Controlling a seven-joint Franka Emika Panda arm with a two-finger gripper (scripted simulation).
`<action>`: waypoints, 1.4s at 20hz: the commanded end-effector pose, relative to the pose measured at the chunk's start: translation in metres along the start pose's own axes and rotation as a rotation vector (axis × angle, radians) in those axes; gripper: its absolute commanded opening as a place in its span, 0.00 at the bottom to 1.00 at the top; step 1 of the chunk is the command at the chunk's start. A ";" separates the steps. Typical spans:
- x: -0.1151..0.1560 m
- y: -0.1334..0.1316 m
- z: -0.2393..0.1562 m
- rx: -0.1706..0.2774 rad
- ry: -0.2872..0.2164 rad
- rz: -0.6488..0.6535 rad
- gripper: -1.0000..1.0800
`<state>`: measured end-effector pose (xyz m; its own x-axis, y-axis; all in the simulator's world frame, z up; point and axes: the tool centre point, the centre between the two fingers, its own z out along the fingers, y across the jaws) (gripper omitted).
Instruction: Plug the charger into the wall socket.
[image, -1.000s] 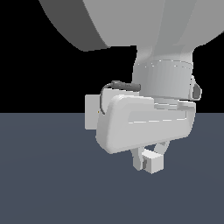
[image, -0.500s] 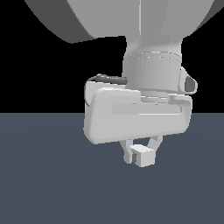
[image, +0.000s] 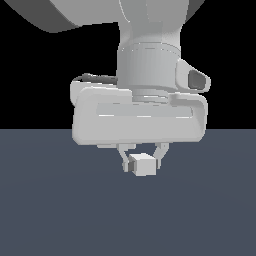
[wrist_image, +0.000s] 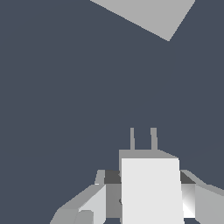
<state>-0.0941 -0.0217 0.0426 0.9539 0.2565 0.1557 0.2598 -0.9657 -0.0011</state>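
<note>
The charger (image: 144, 165) is a small whitish block held between the two fingers of my gripper (image: 141, 164), which is shut on it a little above the dark floor. In the wrist view the charger (wrist_image: 151, 188) shows two thin prongs pointing away from the hand, with a finger (wrist_image: 89, 203) on either side. Only a corner of the wall socket (wrist_image: 148, 15), a flat light-grey plate, shows in the wrist view, well ahead of the prongs and apart from them. Its holes are out of view. The exterior view shows only a sliver of the socket's bottom edge, just under the hand.
A plain dark blue-grey floor (image: 50, 210) stretches under the hand. The bulky white hand and wrist (image: 140, 117) fill the middle of the exterior view and hide whatever lies behind them.
The hand with the charger has shifted toward the exterior view's left and slightly upward, and has turned to face the camera more squarely. The grip on the charger is unchanged.
</note>
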 end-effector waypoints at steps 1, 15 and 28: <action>0.004 -0.007 -0.005 -0.007 0.001 0.049 0.00; 0.032 -0.038 -0.027 -0.046 0.001 0.294 0.00; 0.059 -0.057 -0.043 -0.077 -0.001 0.486 0.00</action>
<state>-0.0613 0.0451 0.0922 0.9662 -0.2061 0.1547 -0.2085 -0.9780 -0.0006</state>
